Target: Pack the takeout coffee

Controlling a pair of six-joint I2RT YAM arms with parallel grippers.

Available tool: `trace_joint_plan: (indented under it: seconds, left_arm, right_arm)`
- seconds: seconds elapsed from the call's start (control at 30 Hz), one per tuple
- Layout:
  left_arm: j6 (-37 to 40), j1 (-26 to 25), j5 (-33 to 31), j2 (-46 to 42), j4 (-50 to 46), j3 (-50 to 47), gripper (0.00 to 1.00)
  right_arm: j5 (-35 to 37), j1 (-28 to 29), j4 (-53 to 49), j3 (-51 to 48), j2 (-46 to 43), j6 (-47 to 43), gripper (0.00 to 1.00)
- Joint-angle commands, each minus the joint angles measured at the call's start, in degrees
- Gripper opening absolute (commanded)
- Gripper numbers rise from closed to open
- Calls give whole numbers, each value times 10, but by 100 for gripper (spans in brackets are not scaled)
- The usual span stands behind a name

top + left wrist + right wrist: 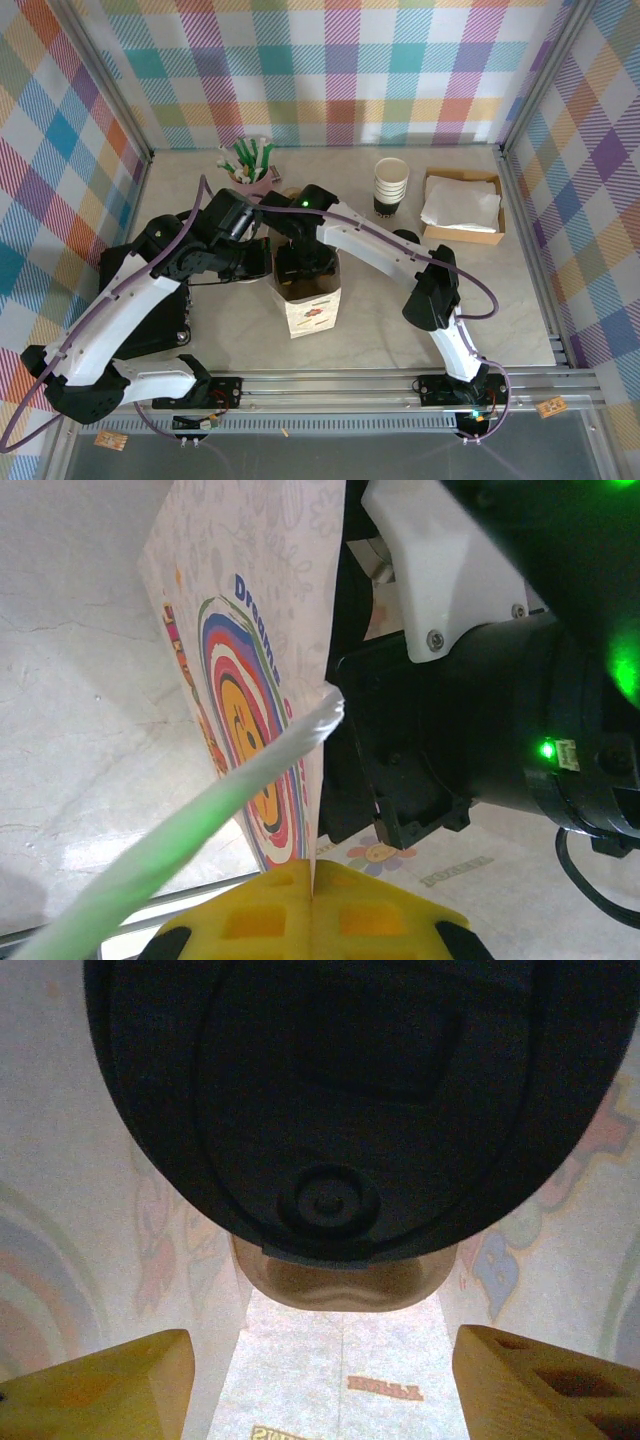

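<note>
Robot arms: 2, i.e. left arm [130, 300] + right arm [370, 240], both white-and-black. 1 white printed paper bag [312, 305]. 1 small cream paper cup w/ round black plastic lid [330, 1100]. 1 stack of lidless cream-and-black paper cups [390, 187], no. in stack unclear. 1 pink cup [262, 185] w/ several green-white straws [245, 157], exact no. unclear. 1 brown cardboard tray [465, 237], 1 pile of white napkins [460, 205]. 1 black box [165, 330].
</note>
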Motion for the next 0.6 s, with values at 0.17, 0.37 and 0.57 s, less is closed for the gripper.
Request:
trace_joint_plan:
  seconds: [0.17,0.37,0.57]
  left_arm:
    - [-42,39,-7,64,-76,-69,0]
    - [-43,45,9,46,-58,-87,0]
    - [-44,45,-5,29,-59,-76,0]
  right_arm:
    - [-9,70,85,45,-113,21,67]
    - [-9,70,91,35,-112,17,66]
    - [10,70,78,31,-120,33,66]
